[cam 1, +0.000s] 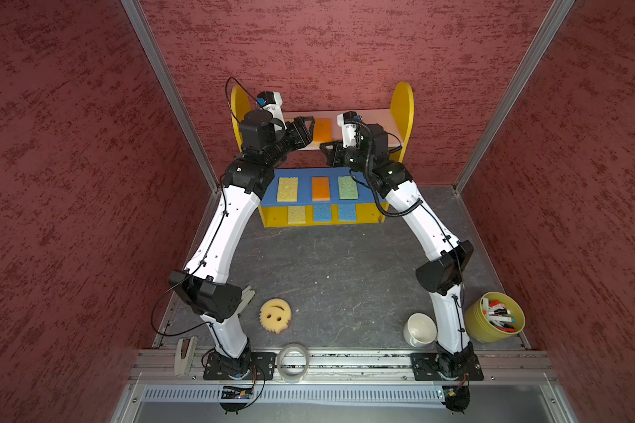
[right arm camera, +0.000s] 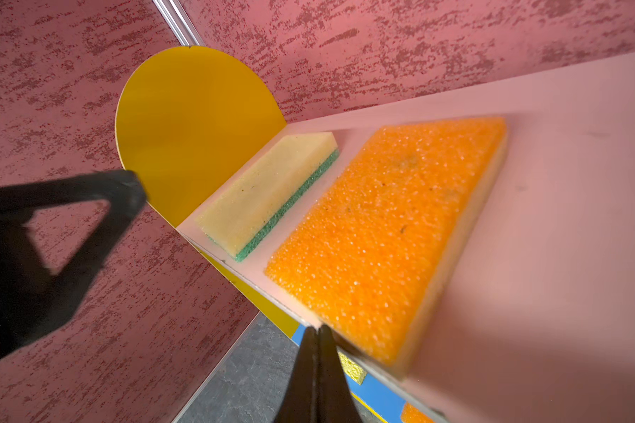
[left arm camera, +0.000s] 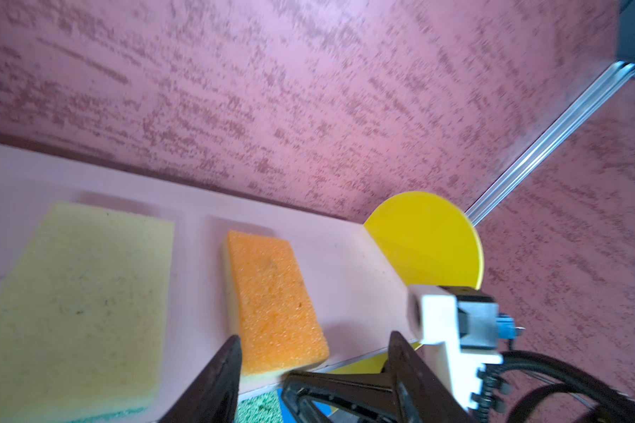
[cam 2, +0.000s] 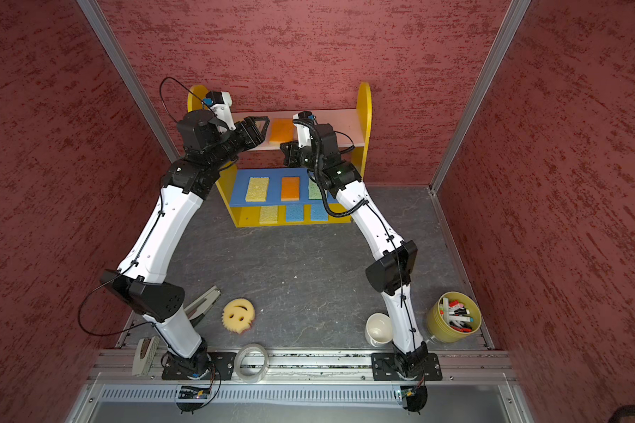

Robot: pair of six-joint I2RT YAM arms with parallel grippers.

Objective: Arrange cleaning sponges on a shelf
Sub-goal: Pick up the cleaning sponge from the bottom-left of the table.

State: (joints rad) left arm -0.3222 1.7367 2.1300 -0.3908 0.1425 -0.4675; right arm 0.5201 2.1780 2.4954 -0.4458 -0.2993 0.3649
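- Left claw (left arm camera: 315,338) spread, empty, tips just beside orange sponge (left arm camera: 272,293) on shelf's (cam 1: 403,106) top board (cam 1: 374,124).
- Right claw (right arm camera: 318,351) pressed together, empty, at that board's front edge.
- Pale sponge (right arm camera: 268,194), green-backed, lies beside orange sponge, next to side panel (right arm camera: 198,128).
- Blue board (cam 1: 305,190): mid sponges (cam 1: 321,188), three in a row; base sponges (cam 1: 322,213), three, below.
- Smiley sponge (cam 1: 275,315) on desk (cam 1: 345,274), well apart from shelf, near left arm (cam 1: 228,219).

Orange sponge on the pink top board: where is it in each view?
Top view: orange sponge mid-board.
Top view: orange sponge, same spot.
Left wrist: orange sponge beside the pale yellow sponge.
Right wrist: orange sponge nearest, pale yellow sponge beyond.
Shared landmark: pink top board.
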